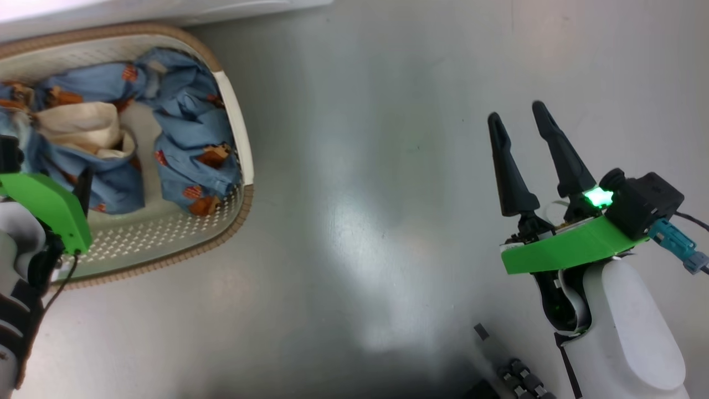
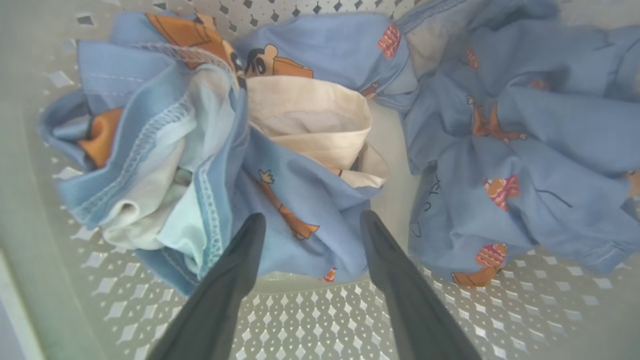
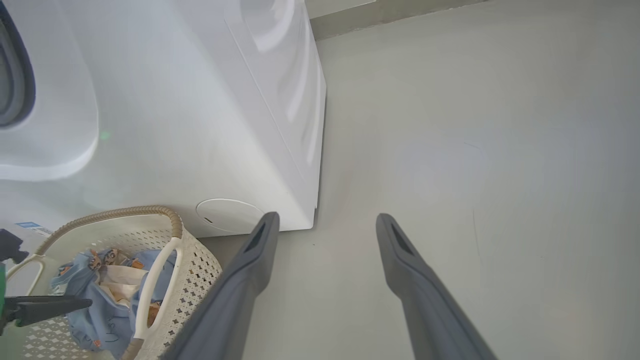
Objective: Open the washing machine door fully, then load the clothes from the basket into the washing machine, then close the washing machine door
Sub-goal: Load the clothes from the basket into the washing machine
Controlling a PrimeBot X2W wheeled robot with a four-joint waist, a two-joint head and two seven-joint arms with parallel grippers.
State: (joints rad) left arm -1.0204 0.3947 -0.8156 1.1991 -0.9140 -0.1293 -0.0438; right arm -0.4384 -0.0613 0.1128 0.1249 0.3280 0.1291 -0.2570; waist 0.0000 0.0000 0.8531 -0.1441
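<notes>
The basket point(image 1: 166, 233) stands on the floor at the upper left, close to the washing machine point(image 3: 200, 125). In it lie the clothes point(image 1: 194, 138), crumpled blue printed fabric around a cream-white piece point(image 2: 310, 115). My left gripper point(image 2: 311, 220) hangs open just above the clothes point(image 2: 525, 140), inside the basket point(image 2: 325, 310), its fingers apart with nothing between them. My right gripper point(image 1: 516, 113) is open and empty over bare floor, well right of the basket point(image 3: 195, 265). A dark curved band point(image 3: 15, 75) shows on the machine front; whether it is the washing machine door I cannot tell.
Glossy grey floor point(image 1: 360, 194) spreads wide between the basket and my right arm. A round white cover point(image 3: 227, 215) sits low on the machine front. Dark parts of my base point(image 1: 520, 377) show at the bottom. A skirting strip point(image 3: 390, 15) runs behind the machine.
</notes>
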